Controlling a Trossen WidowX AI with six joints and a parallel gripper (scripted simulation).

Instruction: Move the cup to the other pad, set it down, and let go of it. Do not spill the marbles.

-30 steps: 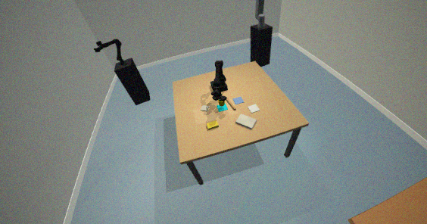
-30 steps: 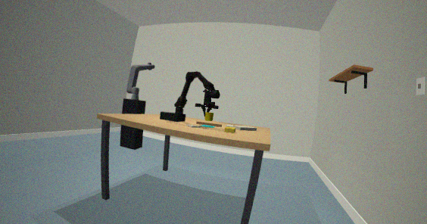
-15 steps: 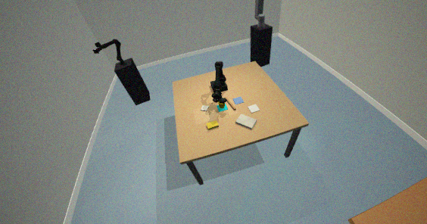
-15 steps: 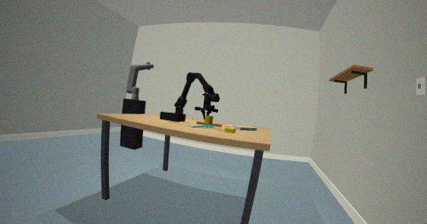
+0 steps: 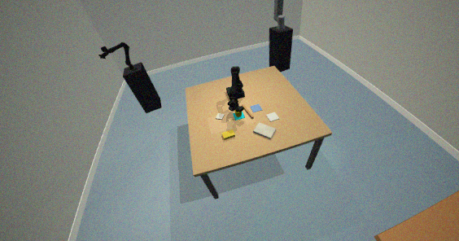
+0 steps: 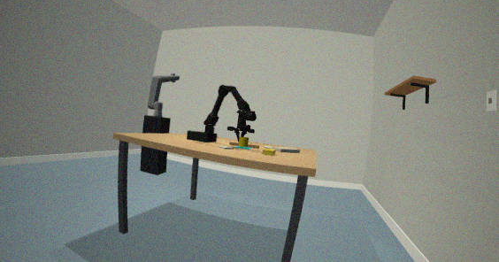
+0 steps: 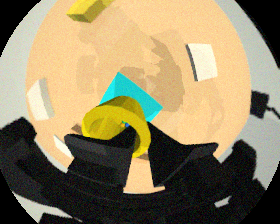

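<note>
Reaching down, fingers clamping cup

A bare robot test room, this, lab-like rather than any home or shop. Plain grey walls all round and a blue floor edged by a pale skirting strip. One wooden table on dark legs stands mid-room with a black arm mounted on it. Two dark pedestals flank it, each carrying what looks like a jointed camera arm, though they are small and blurry. A lone wooden shelf hangs on the side wall.
</note>
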